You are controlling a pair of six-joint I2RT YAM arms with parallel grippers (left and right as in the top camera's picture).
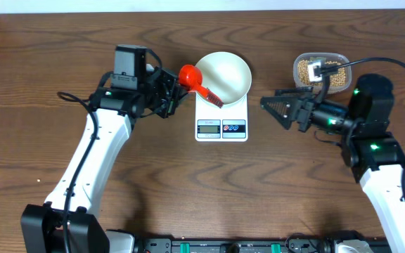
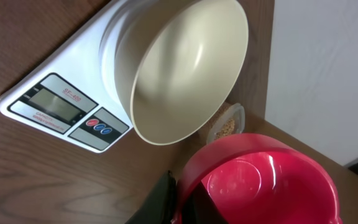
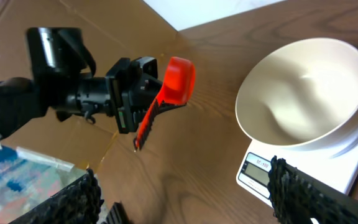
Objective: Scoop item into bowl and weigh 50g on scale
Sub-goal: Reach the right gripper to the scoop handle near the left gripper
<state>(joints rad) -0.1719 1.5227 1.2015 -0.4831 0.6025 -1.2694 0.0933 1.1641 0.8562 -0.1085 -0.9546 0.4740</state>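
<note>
Beside the bowl (image 1: pixel 225 76) on the scale (image 1: pixel 221 112), the left gripper (image 1: pixel 176 90) clenches an empty red scoop (image 1: pixel 190 74); the right gripper (image 1: pixel 274 109) gapes. Best to scoop small loads of beans (image 1: pixel 304 72).

The table (image 1: pixel 48 42) is dark brown wood with wavy lines in it. A flat white scale (image 1: pixel 221 128) sits near the middle, a bit closer to the far edge. A clear plastic tub (image 1: pixel 303 72) sits by the far edge, toward the right side, apart from the scale.
</note>
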